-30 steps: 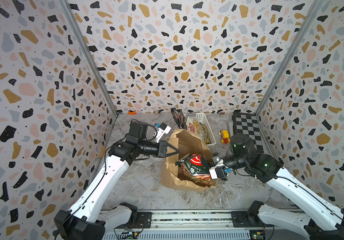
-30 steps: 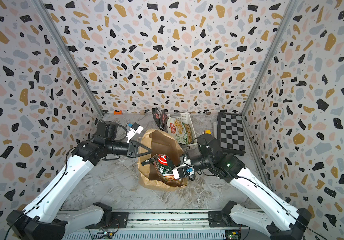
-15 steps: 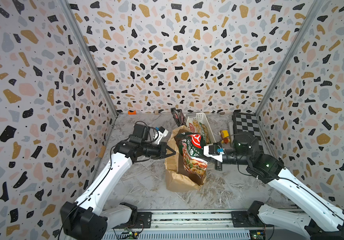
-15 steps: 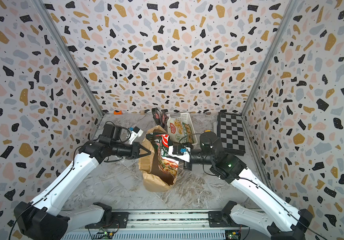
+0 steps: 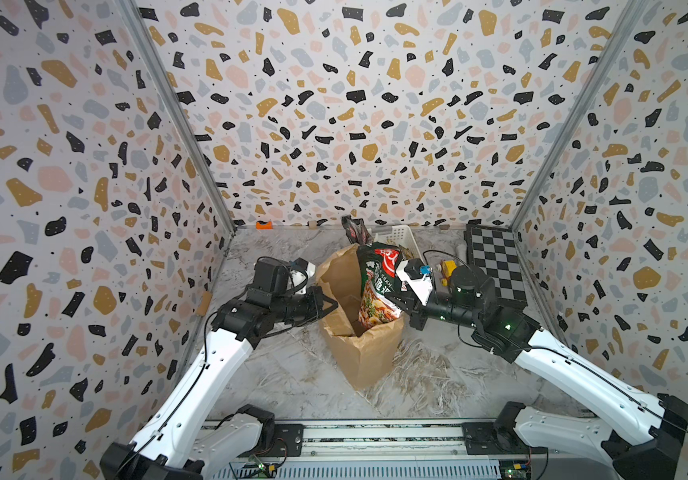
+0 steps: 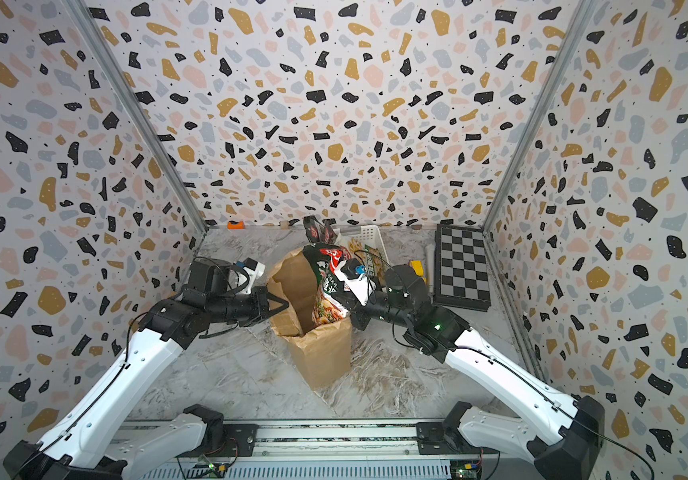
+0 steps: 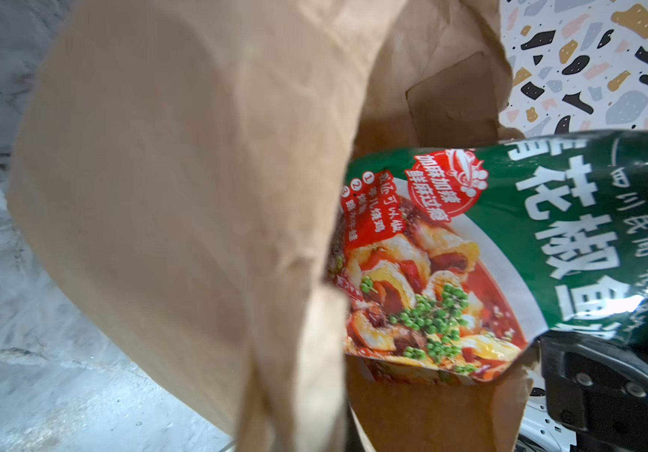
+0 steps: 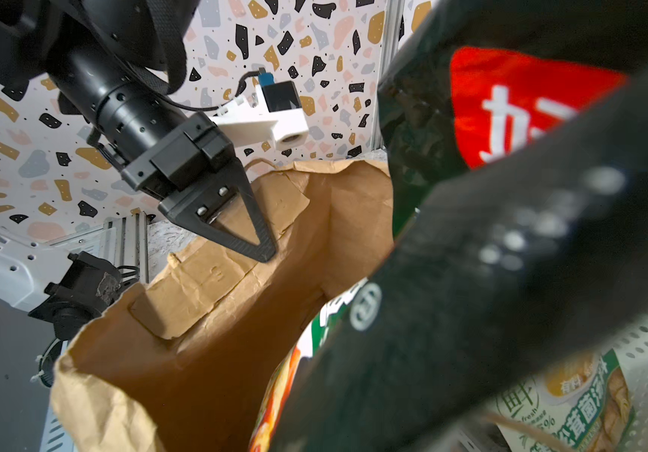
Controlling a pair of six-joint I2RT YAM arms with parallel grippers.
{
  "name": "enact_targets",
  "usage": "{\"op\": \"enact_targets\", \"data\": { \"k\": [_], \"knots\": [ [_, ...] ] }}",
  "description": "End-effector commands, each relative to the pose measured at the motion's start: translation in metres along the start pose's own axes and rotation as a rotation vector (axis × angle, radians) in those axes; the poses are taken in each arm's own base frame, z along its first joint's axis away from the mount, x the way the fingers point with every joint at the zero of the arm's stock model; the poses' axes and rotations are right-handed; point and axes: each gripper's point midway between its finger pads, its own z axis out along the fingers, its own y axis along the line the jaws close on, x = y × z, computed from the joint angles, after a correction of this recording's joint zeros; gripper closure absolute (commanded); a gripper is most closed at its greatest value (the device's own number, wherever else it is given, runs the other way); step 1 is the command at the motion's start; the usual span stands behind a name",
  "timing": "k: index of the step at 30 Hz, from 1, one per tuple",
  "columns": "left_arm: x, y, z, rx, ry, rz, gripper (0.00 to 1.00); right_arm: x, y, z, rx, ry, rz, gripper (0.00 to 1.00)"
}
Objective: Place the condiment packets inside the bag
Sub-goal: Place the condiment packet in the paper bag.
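The brown paper bag stands upright mid-table, mouth open. My left gripper is shut on its left rim, and the crinkled bag wall fills the left wrist view. A green condiment packet stands on end with its lower part inside the bag's mouth. My right gripper is shut on its right edge. A black-red packet sticks up behind the bag. A cream and green packet lies in the basket.
A white perforated basket sits behind the bag at the back wall. A chessboard lies at the back right, with a small yellow-red toy beside it. Terrazzo walls close in three sides.
The bag rose from lying tilted to standing upright, its rim held by my left gripper. My right gripper swung the green packet from flat to on end, its lower part now inside the mouth.
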Motion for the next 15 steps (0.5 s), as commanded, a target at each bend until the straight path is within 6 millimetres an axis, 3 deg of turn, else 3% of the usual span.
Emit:
{"op": "enact_targets", "data": {
  "k": [1,3,7,15],
  "knots": [
    [-0.006,-0.002,-0.003,-0.014,-0.02,0.005,1.0,-0.023,0.018,0.003,-0.11,-0.091,-0.069,1.0],
    [-0.004,0.002,0.002,-0.029,0.013,0.015,1.0,-0.012,0.02,0.01,-0.136,-0.042,-0.085,0.97],
    [-0.006,0.003,0.002,-0.043,0.023,0.04,1.0,-0.001,0.0,0.02,-0.028,0.01,-0.052,0.86],
    [-0.011,0.0,-0.003,-0.06,0.0,0.08,1.0,-0.007,-0.009,0.011,0.042,-0.037,-0.018,0.55]
  ]
}}
